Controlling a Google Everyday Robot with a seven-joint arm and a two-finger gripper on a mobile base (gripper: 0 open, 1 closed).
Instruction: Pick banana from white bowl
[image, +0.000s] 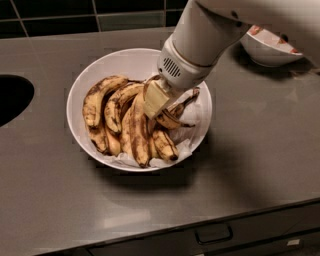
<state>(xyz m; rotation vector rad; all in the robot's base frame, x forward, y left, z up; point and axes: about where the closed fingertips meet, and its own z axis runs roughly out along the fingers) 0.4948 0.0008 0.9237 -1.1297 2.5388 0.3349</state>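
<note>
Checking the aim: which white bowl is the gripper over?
The large shallow paper-lined white bowl of bananas, where the gripper hangs; the smaller, deeper white bowl stands apart at the back.

No text, brand, number or sign can be read anywhere. A small pale tag (288, 242) on the drawer front (215, 235), well below and to the right of the white bowl (100, 65), is too small to read. The gripper (154, 111), down over the bowl's middle, shows no legible marking.

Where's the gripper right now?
In the camera view, the gripper is down in the white bowl, right of its centre, on the pile of bananas, left of the smaller bowl at upper right.
</note>
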